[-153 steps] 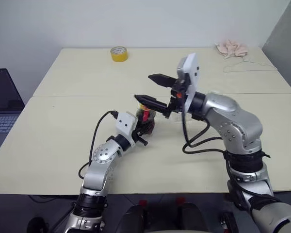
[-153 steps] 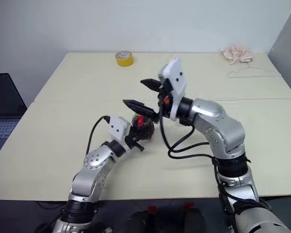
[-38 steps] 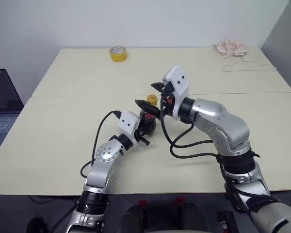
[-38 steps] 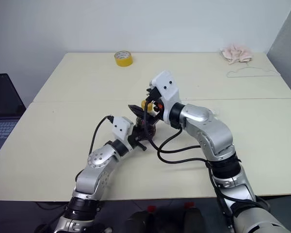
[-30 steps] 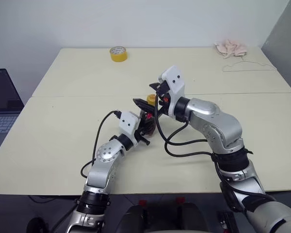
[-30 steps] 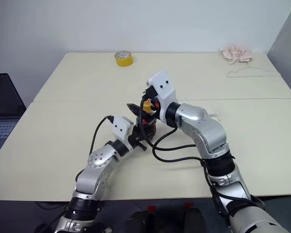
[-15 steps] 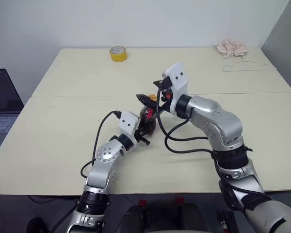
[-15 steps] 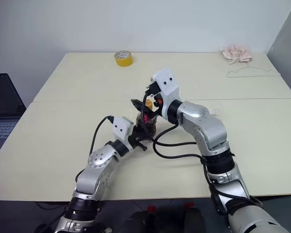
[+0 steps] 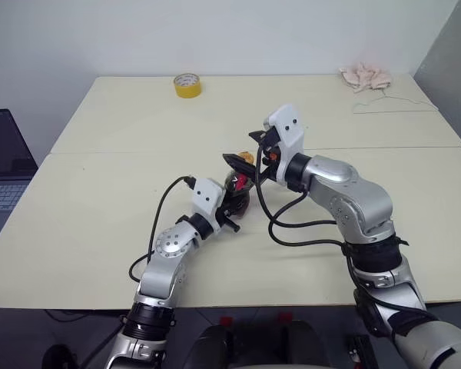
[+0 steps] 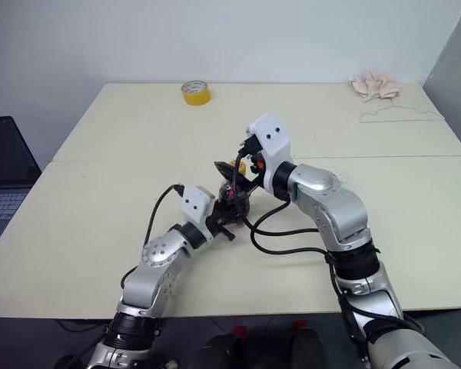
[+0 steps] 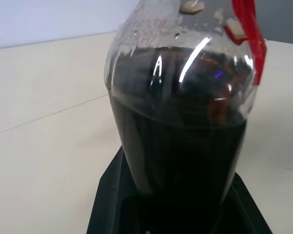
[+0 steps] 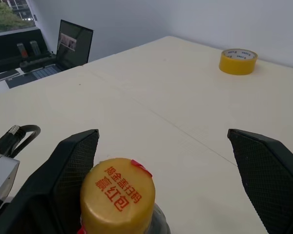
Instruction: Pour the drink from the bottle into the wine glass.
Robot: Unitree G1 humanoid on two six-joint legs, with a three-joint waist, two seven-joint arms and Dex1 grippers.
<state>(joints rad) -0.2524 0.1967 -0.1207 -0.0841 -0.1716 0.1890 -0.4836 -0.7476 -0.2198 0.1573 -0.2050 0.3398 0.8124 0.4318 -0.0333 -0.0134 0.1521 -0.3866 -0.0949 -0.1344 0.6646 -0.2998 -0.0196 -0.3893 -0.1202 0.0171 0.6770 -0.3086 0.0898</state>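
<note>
My left gripper point(image 9: 230, 209) is shut on the lower body of the bottle point(image 9: 236, 192), which stands upright near the middle of the table. The left wrist view shows the drink point(image 11: 178, 146) as a dark liquid filling most of the bottle, under the red label strip point(image 11: 249, 29). Above it, my right gripper point(image 12: 161, 134) is open and level. Its two black fingers point(image 12: 71, 168) stand wide on either side of the yellow cap point(image 12: 117, 192) without clamping it. The wine glass is hidden behind my right arm.
A yellow tape roll point(image 9: 187, 84) lies at the table's far edge. A crumpled cloth point(image 9: 366, 77) and a wire hanger point(image 9: 388, 104) are at the far right. A laptop point(image 9: 0, 165) sits off the table's left side. Black cables hang from both wrists.
My right gripper, higher and farther right five seconds ago, has come down around the cap and drifted slightly right in the last second. The left gripper and bottle have shifted slightly right.
</note>
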